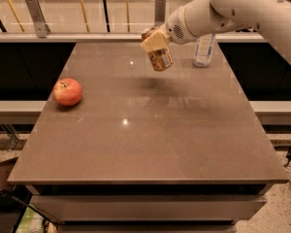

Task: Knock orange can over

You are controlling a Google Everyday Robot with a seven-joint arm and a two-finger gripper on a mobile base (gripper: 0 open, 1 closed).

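Observation:
The orange can (160, 58) is small, orange-brown with pale markings. It hangs tilted in the air above the far middle of the brown table (145, 130), its top leaning toward the left. My gripper (154, 41) comes in from the upper right and is shut on the can's upper part, its cream-coloured fingers (154, 42) across the can. The can's shadow lies on the table below it.
A round red-orange apple (67, 91) sits near the table's left edge. A clear plastic water bottle (203, 49) stands at the far right, partly behind my arm. A railing and glass panel run behind the far edge.

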